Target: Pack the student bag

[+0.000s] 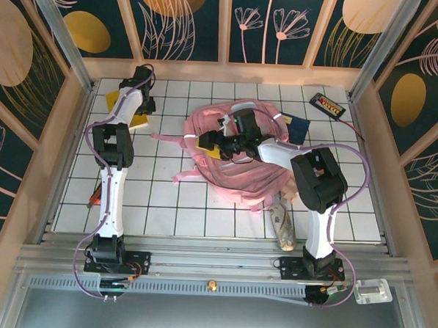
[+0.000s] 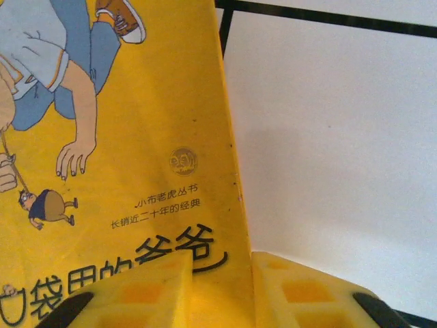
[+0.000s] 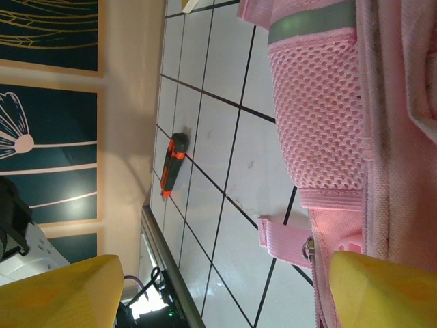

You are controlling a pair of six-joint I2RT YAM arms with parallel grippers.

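Observation:
The student bag (image 1: 234,161), a soft pink backpack with loose straps, lies crumpled in the middle of the tiled table. Its mesh side pocket (image 3: 321,116) and a grey reflective strip fill the right of the right wrist view. My right gripper (image 1: 214,142) hovers over the bag's left part, and its yellow fingers (image 3: 222,294) stand wide apart with nothing between them. At the far left my left gripper (image 1: 133,101) is down on a yellow picture book (image 1: 123,106). In the left wrist view my left gripper (image 2: 222,266) is closing on the edge of the book (image 2: 136,137).
A dark blue notebook (image 1: 296,127) lies against the bag's far right side. A black device (image 1: 328,105) with a red wire sits at the back right. An orange-and-black utility knife lies near the left edge. A beige pouch (image 1: 282,224) rests at the front.

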